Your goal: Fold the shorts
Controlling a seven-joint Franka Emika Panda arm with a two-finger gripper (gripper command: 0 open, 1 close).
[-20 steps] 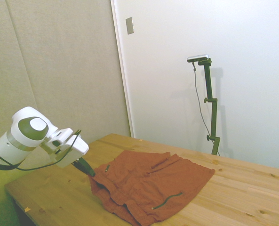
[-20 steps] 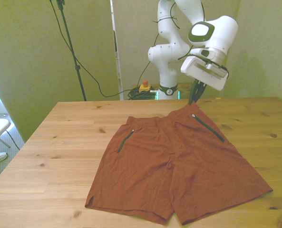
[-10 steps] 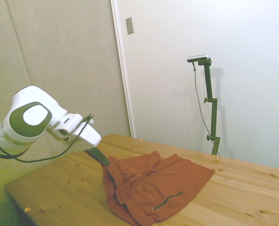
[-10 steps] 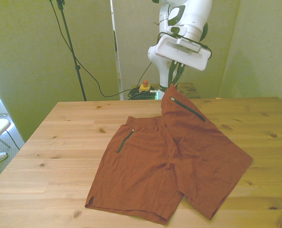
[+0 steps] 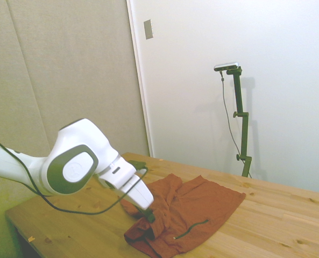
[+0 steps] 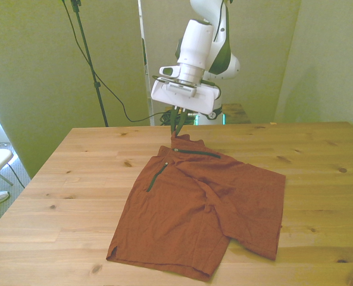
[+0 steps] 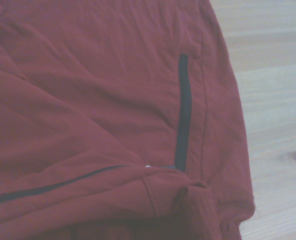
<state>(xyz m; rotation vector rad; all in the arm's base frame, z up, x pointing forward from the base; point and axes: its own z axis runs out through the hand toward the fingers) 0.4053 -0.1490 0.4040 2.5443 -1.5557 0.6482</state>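
No brand, label or writing can be read on anything here.

The white arm (image 6: 206,42) comes down from the 12 o'clock side of the front view, its wrist tilted so the flat head above the gripper (image 6: 176,126) slopes toward 4 o'clock. In the side view the arm enters from 9 o'clock, the large rounded joint (image 5: 76,164) low over the table (image 5: 288,215), and the gripper (image 5: 148,215) points down toward 5 o'clock into the cloth. The dark jaws are pinched closed on a waistband corner of the shorts (image 6: 212,202), holding that corner raised just above the rest of the fabric.

The shorts lie on the wooden table (image 6: 63,179), a little toward 6 o'clock of the front view's middle. The leg at 3 o'clock is drawn partly across the other, so a diagonal fold runs from the held corner toward 5 o'clock. One dark zippered pocket (image 6: 197,153) lies nearly level just below the gripper; the other (image 6: 157,177) slants toward 7 o'clock on the flat leg. In the side view the shorts (image 5: 202,207) are bunched beneath the gripper.

The wrist view shows the red fabric (image 7: 88,100) from close by, with one dark zipper (image 7: 182,112) and a second dark line (image 7: 53,184) meeting near a folded seam, bare table wood (image 7: 272,75) beside it.
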